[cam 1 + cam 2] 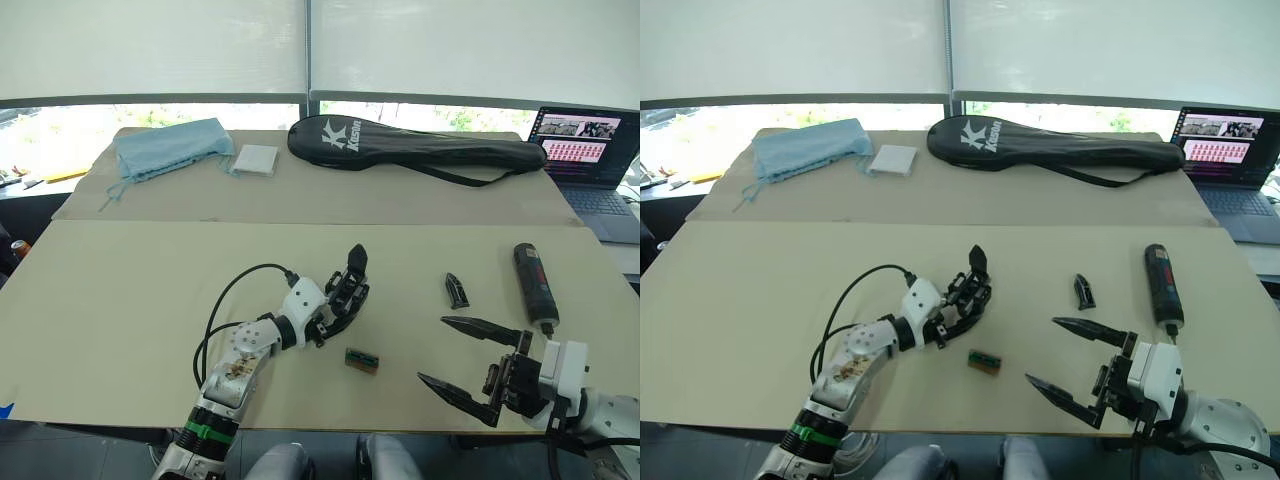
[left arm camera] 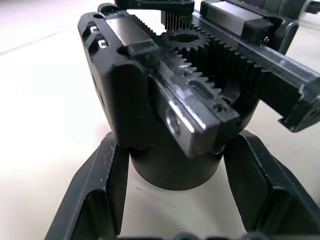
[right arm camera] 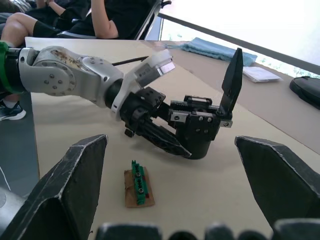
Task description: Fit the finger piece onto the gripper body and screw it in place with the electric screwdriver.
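Note:
The gripper body [image 1: 350, 283] stands near the table's middle, its one black pointed finger sticking up. My left gripper [image 1: 340, 305] is shut on it. The left wrist view shows the two fingers [image 2: 107, 190] against either side of the round base [image 2: 175, 172], with the toothed rack and gear above. The finger piece [image 1: 456, 290] lies loose on the table to the right. Further right lies the electric screwdriver [image 1: 533, 283], bit toward me. My right gripper [image 1: 432, 349] hovers open and empty near the front edge, in front of the finger piece.
A small green part on a brown card [image 1: 362, 360] lies just in front of the gripper body. On the far table lie a black racket bag [image 1: 420, 148], a blue cloth [image 1: 170, 148] and a white pad [image 1: 255, 160]. A laptop [image 1: 590, 160] stands far right. Seated people [image 3: 100, 15] are beyond the table's left end.

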`<action>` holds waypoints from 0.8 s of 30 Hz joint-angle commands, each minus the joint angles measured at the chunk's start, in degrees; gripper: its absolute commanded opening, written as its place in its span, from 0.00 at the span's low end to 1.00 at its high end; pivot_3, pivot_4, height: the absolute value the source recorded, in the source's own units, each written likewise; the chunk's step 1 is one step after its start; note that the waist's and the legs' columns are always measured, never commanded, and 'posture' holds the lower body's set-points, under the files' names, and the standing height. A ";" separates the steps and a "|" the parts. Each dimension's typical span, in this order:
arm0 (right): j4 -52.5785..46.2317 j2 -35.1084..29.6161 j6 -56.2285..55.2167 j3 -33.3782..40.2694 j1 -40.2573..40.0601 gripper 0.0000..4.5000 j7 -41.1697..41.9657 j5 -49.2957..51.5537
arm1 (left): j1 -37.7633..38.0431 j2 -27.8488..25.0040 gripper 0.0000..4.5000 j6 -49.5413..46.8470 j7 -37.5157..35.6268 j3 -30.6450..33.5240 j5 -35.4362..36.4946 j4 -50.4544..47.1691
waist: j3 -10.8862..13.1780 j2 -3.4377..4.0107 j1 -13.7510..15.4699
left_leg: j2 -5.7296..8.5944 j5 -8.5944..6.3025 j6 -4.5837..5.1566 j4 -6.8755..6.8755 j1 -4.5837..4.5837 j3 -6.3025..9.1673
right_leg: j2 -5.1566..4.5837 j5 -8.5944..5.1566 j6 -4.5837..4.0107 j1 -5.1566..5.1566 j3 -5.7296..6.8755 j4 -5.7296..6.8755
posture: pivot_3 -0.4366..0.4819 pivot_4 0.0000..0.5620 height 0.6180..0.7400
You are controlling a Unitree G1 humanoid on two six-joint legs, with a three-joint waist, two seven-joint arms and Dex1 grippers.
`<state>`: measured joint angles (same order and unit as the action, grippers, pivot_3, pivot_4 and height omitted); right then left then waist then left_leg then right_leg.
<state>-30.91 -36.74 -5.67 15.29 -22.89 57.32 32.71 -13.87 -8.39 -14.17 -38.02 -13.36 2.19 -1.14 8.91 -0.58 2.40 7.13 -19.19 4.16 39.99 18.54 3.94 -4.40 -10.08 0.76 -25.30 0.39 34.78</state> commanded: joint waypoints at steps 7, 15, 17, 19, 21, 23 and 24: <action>-0.51 -0.50 -0.07 0.91 0.59 1.00 0.45 0.50 | -0.43 0.38 0.51 0.60 1.60 -1.80 0.76 -2.11 | 0.00 0.00 -0.07 | 0.01 -0.01 -0.02 0.00 -0.01 0.00 | -0.01 0.00 0.01 0.01 0.01 0.00 | 0.48 0.27 1.00; -0.93 -0.40 -0.50 1.68 -1.30 1.00 0.90 0.65 | 0.71 -0.22 0.51 -0.04 1.60 -2.10 1.46 -2.22 | 0.00 0.01 -0.08 | 0.01 -0.01 -0.03 0.00 -0.02 0.00 | -0.01 -0.01 0.01 0.03 0.00 -0.01 | 0.48 0.27 1.00; -0.69 -0.37 -0.56 1.50 -1.04 1.00 0.92 0.49 | 0.86 -0.49 0.51 -0.39 0.91 -2.26 1.84 -2.29 | -0.01 0.01 -0.11 | 0.01 -0.02 -0.03 0.00 -0.04 0.00 | -0.01 -0.01 0.01 0.04 0.00 0.00 | 0.48 0.27 1.00; -0.32 -0.28 -0.67 1.31 -0.57 1.00 0.93 0.19 | 1.06 -1.23 0.51 -0.76 -0.14 -2.10 2.38 -2.14 | -0.01 0.01 -0.12 | 0.01 -0.02 -0.03 0.00 -0.04 0.00 | -0.01 -0.01 0.01 0.04 0.00 0.00 | 0.48 0.27 1.00; -0.10 -0.20 -0.88 1.37 -0.61 1.00 1.19 0.07 | 0.94 -2.00 0.62 -0.69 -0.45 -1.65 2.72 -1.82 | -0.01 0.02 -0.11 | 0.00 -0.02 -0.03 0.00 -0.05 0.00 | 0.00 -0.01 0.01 0.04 0.00 0.01 | 0.48 0.27 1.00; 0.07 -0.12 -1.12 1.47 -0.82 1.00 1.49 0.01 | 0.70 -2.66 0.82 -0.38 -0.36 -1.45 2.83 -1.49 | -0.01 0.02 -0.10 | 0.01 -0.01 -0.03 -0.01 -0.05 0.00 | 0.00 -0.01 0.01 0.04 0.01 0.00 | 0.48 0.27 1.00; 0.17 -0.09 -1.18 1.42 -0.78 1.00 1.54 -0.05 | 0.49 -3.14 0.92 -0.19 -0.75 -1.60 2.89 -1.27 | -0.01 0.02 -0.10 | 0.01 -0.01 -0.03 -0.01 -0.05 0.00 | -0.01 -0.01 0.01 0.04 0.01 0.00 | 0.48 0.27 1.00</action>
<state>-30.11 -36.75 -5.69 15.35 -23.62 58.63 32.66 -13.10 -11.18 -15.11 -38.24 -15.07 4.59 -1.29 8.90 -0.56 2.31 7.14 -19.20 4.13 39.99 18.49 3.94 -4.40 -10.08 0.77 -25.26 0.40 34.78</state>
